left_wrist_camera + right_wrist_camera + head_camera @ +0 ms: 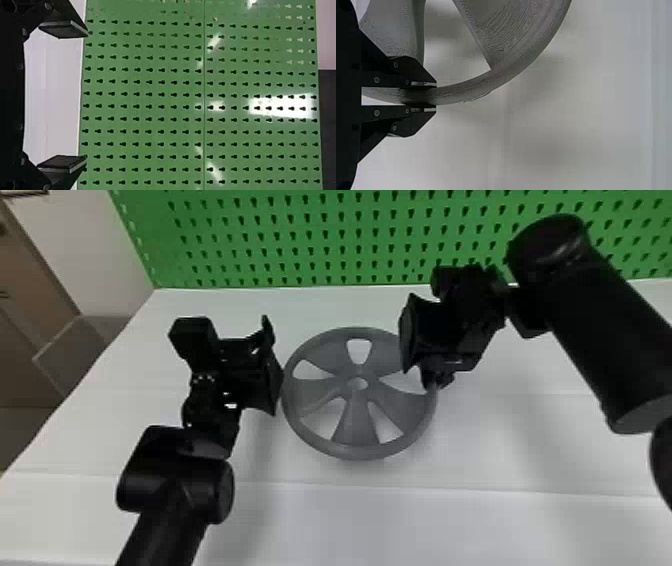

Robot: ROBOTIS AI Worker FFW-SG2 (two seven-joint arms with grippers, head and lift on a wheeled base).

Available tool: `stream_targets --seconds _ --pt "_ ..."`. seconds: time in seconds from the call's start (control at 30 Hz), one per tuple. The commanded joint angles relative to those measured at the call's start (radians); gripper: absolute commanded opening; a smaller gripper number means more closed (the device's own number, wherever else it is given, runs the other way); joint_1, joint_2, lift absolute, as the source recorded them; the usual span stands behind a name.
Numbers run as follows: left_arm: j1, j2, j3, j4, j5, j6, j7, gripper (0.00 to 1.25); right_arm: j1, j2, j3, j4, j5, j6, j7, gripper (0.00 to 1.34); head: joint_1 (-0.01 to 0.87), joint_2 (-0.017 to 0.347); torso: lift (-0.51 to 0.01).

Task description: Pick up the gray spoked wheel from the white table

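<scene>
I judge the grasp done, the lift unconfirmed; the gray spoked wheel [357, 425] is mid-frame over the white table [400, 520], its rim pinched between my right gripper [435, 97]'s nearly closed fingers; that arm slants in from the right edge; my left gripper [86, 96], left of centre in the head view, gapes wide, empty.

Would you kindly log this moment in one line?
Right claw: shut on gray wheel; left claw: open, empty; wheel clear of table: cannot tell
</scene>
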State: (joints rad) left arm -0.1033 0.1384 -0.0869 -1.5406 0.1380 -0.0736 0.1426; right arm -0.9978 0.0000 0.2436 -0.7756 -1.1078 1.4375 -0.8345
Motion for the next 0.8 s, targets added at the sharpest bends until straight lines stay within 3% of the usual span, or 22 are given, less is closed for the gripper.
stream_targets --seconds 0.0,0.77 --pt "0.004 0.001 0.004 -0.004 0.002 0.0 0.0 1.09 0.001 0.001 -0.029 -0.042 0.014 0.021 0.0 0.18 0.779 0.149 -0.083" --pt "0.007 0.001 0.004 -0.006 0.0 0.0 0.0 1.09 0.018 -0.014 -0.067 -0.1 0.036 0.035 0.0 0.18 0.779 0.149 -0.083"
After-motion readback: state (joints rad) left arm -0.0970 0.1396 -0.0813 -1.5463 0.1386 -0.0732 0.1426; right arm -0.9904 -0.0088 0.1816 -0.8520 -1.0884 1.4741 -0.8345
